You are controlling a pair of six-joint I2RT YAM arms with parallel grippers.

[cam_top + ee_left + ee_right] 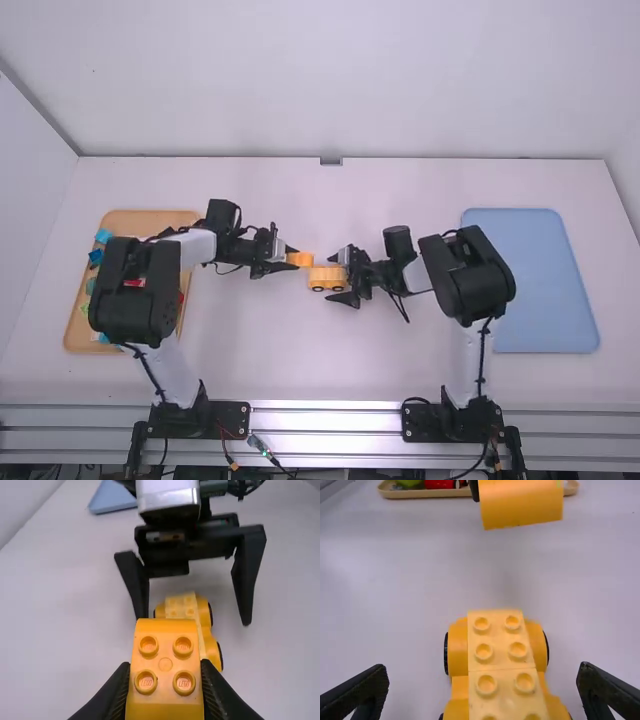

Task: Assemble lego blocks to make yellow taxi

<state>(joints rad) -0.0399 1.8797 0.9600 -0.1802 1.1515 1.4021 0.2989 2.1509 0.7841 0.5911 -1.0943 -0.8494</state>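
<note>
High view, clock set as seen from the camera: left gripper (292, 259) pointed toward 3 o'clock, fingers clamped on an orange-yellow block (302, 259). The block was close to the yellow car base (327, 279), at its 10 o'clock. Right gripper (335, 278) pointed toward 9 o'clock, fingers apart, one at the base's 12 o'clock side, one at its 6. Wooden tray (148, 216) lay well apart at 9 o'clock of the base, blue tray (545, 280) at 3. Left wrist view: block gripped between both fingers (114, 686), four round studs facing the camera; beyond it, the base sat between the other arm's spread fingers. Right wrist view: own fingers (362, 692) stood wide apart, a gap between each and the base, which had studs along its top and black wheels at its sides. Block was raised above the table, not touching the base.
</note>
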